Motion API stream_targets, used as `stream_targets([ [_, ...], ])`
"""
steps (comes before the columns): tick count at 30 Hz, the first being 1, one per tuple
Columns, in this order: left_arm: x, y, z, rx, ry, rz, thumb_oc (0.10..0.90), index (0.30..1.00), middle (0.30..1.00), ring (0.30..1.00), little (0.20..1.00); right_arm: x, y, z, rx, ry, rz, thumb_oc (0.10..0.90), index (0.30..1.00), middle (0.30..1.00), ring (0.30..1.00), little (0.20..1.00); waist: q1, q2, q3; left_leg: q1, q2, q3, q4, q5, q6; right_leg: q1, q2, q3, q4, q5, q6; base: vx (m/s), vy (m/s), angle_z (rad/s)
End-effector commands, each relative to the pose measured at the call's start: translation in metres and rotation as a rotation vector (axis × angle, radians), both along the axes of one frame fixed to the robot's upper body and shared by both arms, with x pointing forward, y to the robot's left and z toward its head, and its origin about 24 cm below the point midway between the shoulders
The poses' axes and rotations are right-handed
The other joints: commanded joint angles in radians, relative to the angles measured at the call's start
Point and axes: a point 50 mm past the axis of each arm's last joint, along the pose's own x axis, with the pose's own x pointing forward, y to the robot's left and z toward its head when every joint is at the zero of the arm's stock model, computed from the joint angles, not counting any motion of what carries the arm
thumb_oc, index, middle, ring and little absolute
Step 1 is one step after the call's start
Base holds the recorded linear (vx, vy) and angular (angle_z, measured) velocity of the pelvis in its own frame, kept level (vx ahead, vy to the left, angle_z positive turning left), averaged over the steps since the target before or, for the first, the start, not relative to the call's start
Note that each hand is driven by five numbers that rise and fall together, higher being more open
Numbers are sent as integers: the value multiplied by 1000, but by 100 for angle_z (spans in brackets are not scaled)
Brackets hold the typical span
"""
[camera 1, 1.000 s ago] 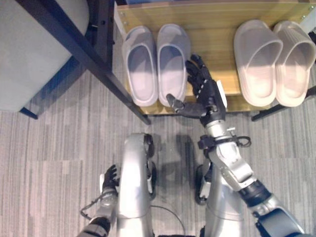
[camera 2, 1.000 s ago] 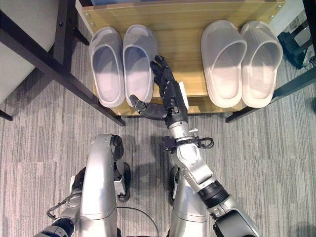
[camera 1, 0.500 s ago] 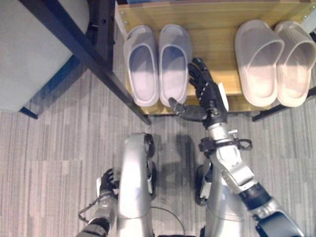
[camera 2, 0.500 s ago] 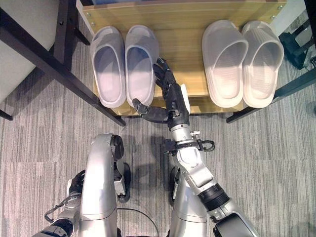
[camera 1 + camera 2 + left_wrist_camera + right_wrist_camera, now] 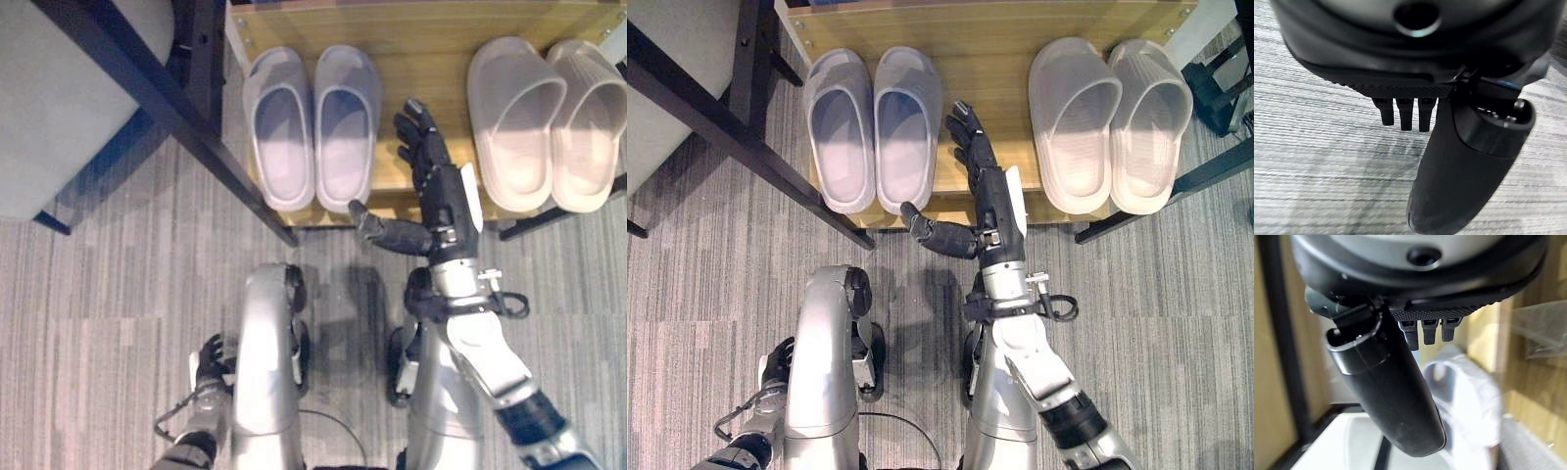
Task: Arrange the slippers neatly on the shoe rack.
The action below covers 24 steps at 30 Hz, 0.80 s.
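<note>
Two slipper pairs side by side on the wooden shoe rack (image 5: 431, 29).

Lavender slippers (image 5: 312, 127) at 11 o'clock, pale pink slippers (image 5: 549, 122) at 1 o'clock, toes toward 12. Right robot hand (image 5: 436, 191) between the pairs over the bare shelf, fingers straight, thumb spread toward 9 o'clock, holding nothing. Left robot hand (image 5: 214, 357) low at 7 o'clock above grey carpet (image 5: 98, 313), fingers relaxed.

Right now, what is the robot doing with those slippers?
The robot is tidying slippers on a wooden shoe rack. Two pairs sit side by side on it: a lilac pair on its left and a pale pink pair on its right. Its right hand is open above the bare wood between the pairs, holding nothing. Its left hand hangs low by the carpet with fingers straight. Both pairs look lined up.
</note>
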Motion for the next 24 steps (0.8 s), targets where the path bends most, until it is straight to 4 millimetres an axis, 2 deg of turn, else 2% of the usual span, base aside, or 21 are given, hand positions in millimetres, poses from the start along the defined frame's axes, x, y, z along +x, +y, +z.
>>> stream_targets([
  [1, 3, 22, 23, 106, -181, 141, 800, 900, 900, 900, 900, -58, -14, 69, 136, -531, 56, 800, 900, 900, 900, 900, 35, -58, -33, 35, -44, -129, -154, 64, 33, 78, -46, 23, -194, 147, -35, -160, 74, 2],
  [2, 6, 21, 26, 105, -203, 139, 800, 900, 900, 900, 900, -60, -17, 68, 123, -532, 43, 800, 900, 900, 900, 900, 38, -64, -65, 35, -39, -133, -235, 89, 31, 85, -55, 0, -284, 157, -37, -140, 41, 7],
  [3, 6, 21, 26, 105, -202, 138, 800, 900, 900, 900, 900, -60, -18, 67, 123, -531, 42, 800, 900, 900, 900, 900, 37, -62, -68, 35, -40, -134, -241, 94, 31, 86, -56, -3, -291, 162, -39, -95, 23, 9],
  [4, 13, 20, 35, 143, -249, 133, 800, 900, 900, 900, 900, -60, -21, 63, 130, -511, 37, 800, 900, 900, 900, 900, 36, -71, -105, 35, -37, -143, -321, 130, 31, 99, -63, -35, -377, 175, -47, -147, 95, 16],
  [5, 23, 10, 46, 173, -320, 141, 800, 900, 900, 900, 900, -57, -24, 41, 250, -365, 103, 800, 900, 900, 900, 900, 33, -84, -160, 84, -17, -164, -480, 195, 33, 146, -65, -101, -544, 223, -32, -157, 111, 17],
  [8, 21, 12, 45, 157, -327, 148, 800, 900, 900, 900, 900, -57, -27, 24, 265, -264, 128, 800, 900, 900, 900, 900, 32, -93, -178, 149, 3, -178, -565, 225, 28, 212, -70, -145, -650, 250, -34, -75, 59, 3],
  [9, 13, 13, 40, 153, -321, 152, 800, 900, 900, 900, 900, -53, -30, -2, 259, -119, 119, 800, 900, 900, 900, 900, 25, -101, -196, 223, 30, -181, -665, 250, 25, 287, -70, -170, -765, 278, -23, -72, 46, 0],
  [10, 13, 13, 39, 154, -319, 152, 800, 900, 900, 900, 900, -53, -30, -2, 259, -117, 120, 800, 900, 900, 900, 900, 26, -100, -195, 229, 31, -181, -670, 253, 25, 293, -69, -171, -771, 281, -23, -105, 65, 2],
  [11, 8, 13, 37, 157, -318, 160, 800, 900, 900, 900, 900, -44, -30, -37, 316, 77, 123, 800, 900, 900, 900, 900, 24, -108, -210, 303, 47, -185, -778, 287, 21, 357, -65, -189, -872, 321, -6, -58, 31, 0],
  [12, 8, 14, 37, 157, -318, 160, 800, 900, 900, 900, 900, -44, -30, -37, 317, 77, 124, 800, 900, 900, 900, 900, 25, -108, -208, 308, 47, -185, -783, 288, 21, 362, -64, -190, -876, 323, -6, -95, 27, -6],
  [13, 0, 10, 28, 130, -289, 143, 800, 900, 900, 900, 900, -42, -34, -87, 373, 327, 80, 800, 900, 900, 900, 900, 20, -120, -222, 395, 56, -181, -903, 322, 11, 458, -66, -206, -1010, 347, -8, -62, 1, -5],
  [14, -4, 10, 25, 124, -280, 139, 800, 900, 900, 900, 900, -45, -37, -101, 411, 396, 63, 800, 900, 900, 900, 900, 17, -120, -223, 436, 57, -174, -949, 335, 11, 487, -65, -209, -1048, 370, 2, -58, 2, -2],
  [15, -4, 10, 25, 124, -280, 139, 800, 900, 900, 900, 900, -45, -37, -101, 411, 396, 63, 800, 900, 900, 900, 900, 17, -121, -222, 437, 57, -174, -949, 335, 11, 487, -65, -208, -1048, 370, 2, -30, -9, 7],
  [16, -10, 7, 19, 107, -254, 100, 800, 900, 900, 900, 900, -50, -38, -135, 502, 566, 53, 800, 900, 900, 900, 900, 15, -126, -235, 512, 58, -163, -1042, 356, 1, 560, -63, -217, -1141, 386, 1, -18, -19, 7],
  [17, -10, 7, 19, 107, -254, 100, 800, 900, 900, 900, 900, -50, -38, -136, 503, 566, 54, 800, 900, 900, 900, 900, 15, -126, -233, 516, 58, -162, -1044, 357, 1, 563, -63, -217, -1143, 387, 1, -33, -3, 11],
  [18, -18, 3, 15, 78, -244, 53, 800, 900, 900, 900, 900, -56, -41, -160, 552, 683, 13, 800, 900, 900, 900, 900, 12, -121, -247, 576, 56, -144, -1116, 371, -6, 612, -62, -220, -1202, 406, 7, -17, 5, 11],
  [19, -22, 3, 11, 65, -225, 32, 800, 900, 900, 900, 900, -58, -44, -173, 559, 741, -22, 800, 900, 900, 900, 900, 12, -122, -254, 625, 52, -134, -1171, 383, -13, 659, -60, -222, -1255, 416, 7, -2, 22, 12],
  [24, -32, 8, 12, 93, -213, -49, 800, 900, 900, 900, 900, -74, -62, -213, 602, 908, -188, 800, 900, 900, 900, 900, 13, -109, -279, 859, 37, -96, -1439, 465, -10, 859, -56, -224, -1478, 517, 45, 22, -7, 4],
])
